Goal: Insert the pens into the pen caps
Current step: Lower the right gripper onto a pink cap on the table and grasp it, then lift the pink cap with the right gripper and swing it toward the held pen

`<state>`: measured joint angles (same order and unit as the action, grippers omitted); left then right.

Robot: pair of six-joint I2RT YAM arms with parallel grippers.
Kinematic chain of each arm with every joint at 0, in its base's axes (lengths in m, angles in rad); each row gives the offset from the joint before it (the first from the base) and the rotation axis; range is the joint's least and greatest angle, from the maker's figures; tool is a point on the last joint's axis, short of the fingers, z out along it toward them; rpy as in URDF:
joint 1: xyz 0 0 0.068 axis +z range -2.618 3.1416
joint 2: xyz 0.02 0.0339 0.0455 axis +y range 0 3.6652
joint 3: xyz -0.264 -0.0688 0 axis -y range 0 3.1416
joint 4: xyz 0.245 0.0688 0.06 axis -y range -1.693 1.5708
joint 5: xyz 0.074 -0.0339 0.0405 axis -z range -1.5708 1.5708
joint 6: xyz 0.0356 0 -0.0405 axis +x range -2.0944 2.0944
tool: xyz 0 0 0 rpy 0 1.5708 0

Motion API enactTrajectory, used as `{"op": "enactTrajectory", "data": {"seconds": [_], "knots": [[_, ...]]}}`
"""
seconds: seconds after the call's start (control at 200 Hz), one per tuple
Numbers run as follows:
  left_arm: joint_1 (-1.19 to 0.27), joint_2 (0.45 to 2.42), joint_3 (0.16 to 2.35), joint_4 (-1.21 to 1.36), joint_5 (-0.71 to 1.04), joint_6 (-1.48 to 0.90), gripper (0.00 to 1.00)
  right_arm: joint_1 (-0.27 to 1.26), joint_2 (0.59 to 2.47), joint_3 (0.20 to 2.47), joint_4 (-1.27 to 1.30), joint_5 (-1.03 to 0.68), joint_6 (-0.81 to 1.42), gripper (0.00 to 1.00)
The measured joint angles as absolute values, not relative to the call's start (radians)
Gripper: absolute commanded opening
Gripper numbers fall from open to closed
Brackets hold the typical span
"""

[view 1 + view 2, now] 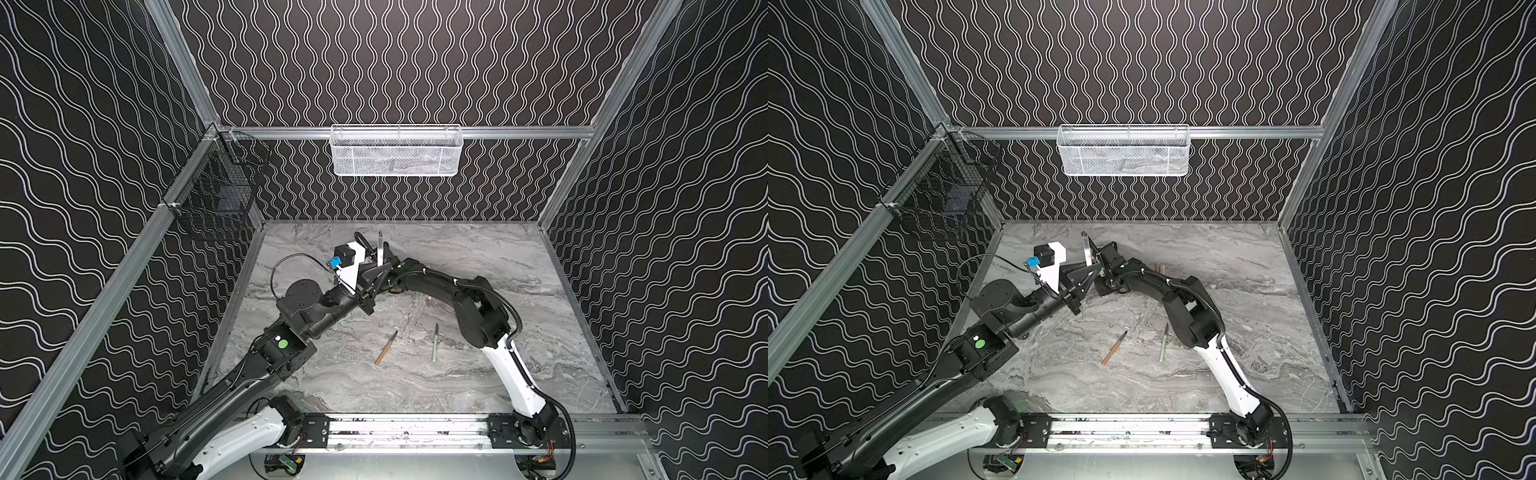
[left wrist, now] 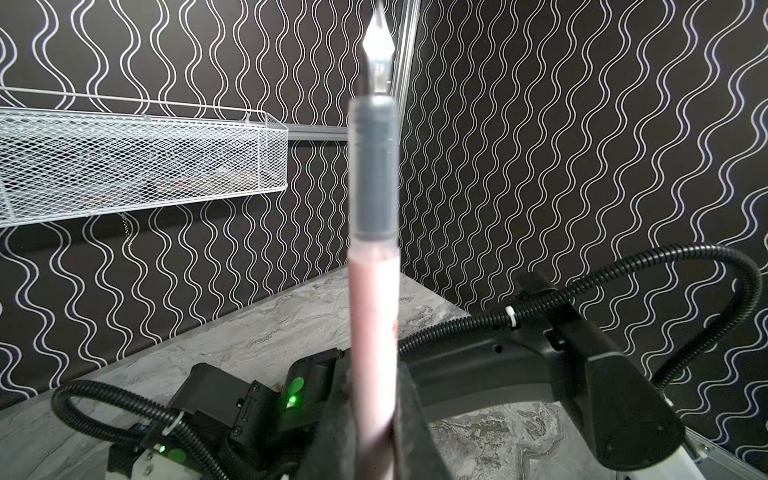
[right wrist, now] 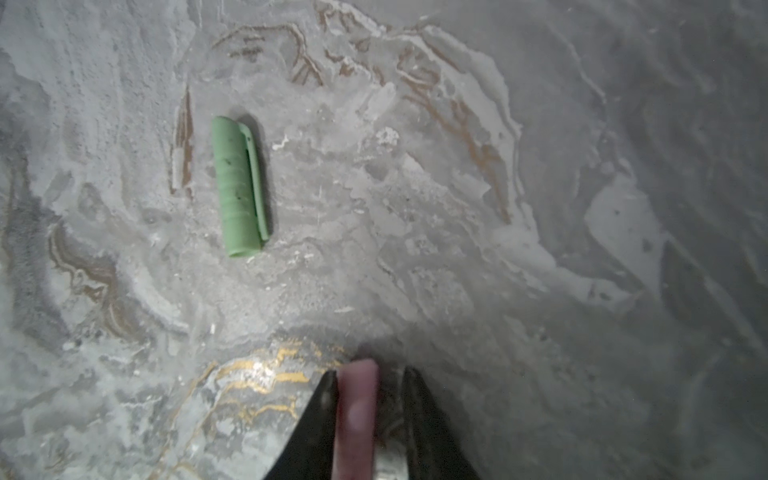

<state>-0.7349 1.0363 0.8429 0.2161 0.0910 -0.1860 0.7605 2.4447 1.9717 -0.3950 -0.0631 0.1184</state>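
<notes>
1. Overall, black walls (image 1: pixel 415 62) with white wavy lines enclosed a grey marbled tabletop (image 1: pixel 519 374); a black wire basket (image 1: pixel 216 183) hung on the left rail.
2. The left gripper (image 2: pixel 374 376) was clenched on a pink pen (image 2: pixel 374 311), upright with its nib up, over the table's back.
3. The right gripper (image 3: pixel 370 374) pointed down at the marble with a pink pen cap (image 3: pixel 357 407) between its fingers; whether they gripped it I could not tell. A pale green pen cap (image 3: pixel 239 187) lay nearby.
4. A white mesh basket (image 1: pixel 395 151) hung on the back rail.
5. A tan-orange pen (image 1: pixel 385 348) and a pale green pen (image 1: pixel 434 343) lay apart mid-table.
</notes>
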Motion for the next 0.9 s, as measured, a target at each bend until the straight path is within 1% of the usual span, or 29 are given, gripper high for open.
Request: {"op": "enactTrajectory", "data": {"seconds": [0.22,0.35,0.541,0.726,0.901], "knots": [[-0.735,1.039,0.843,0.216,0.094,-0.186,0.00,0.779,2.442,1.962,-0.397,-0.006,0.093,0.27],[-0.735,1.044,0.843,0.216,0.096,-0.186,0.00,0.788,2.421,1.929,-0.396,0.017,0.094,0.20],[-0.735,1.047,0.843,0.216,0.103,-0.188,0.00,0.791,2.354,1.842,-0.405,0.017,0.121,0.14],[-0.735,1.048,0.843,0.216,0.108,-0.188,0.00,0.789,2.199,1.669,-0.320,0.017,0.179,0.10],[-0.735,1.052,0.843,0.216,0.109,-0.188,0.00,0.750,1.984,1.416,-0.161,0.006,0.265,0.08]]}}
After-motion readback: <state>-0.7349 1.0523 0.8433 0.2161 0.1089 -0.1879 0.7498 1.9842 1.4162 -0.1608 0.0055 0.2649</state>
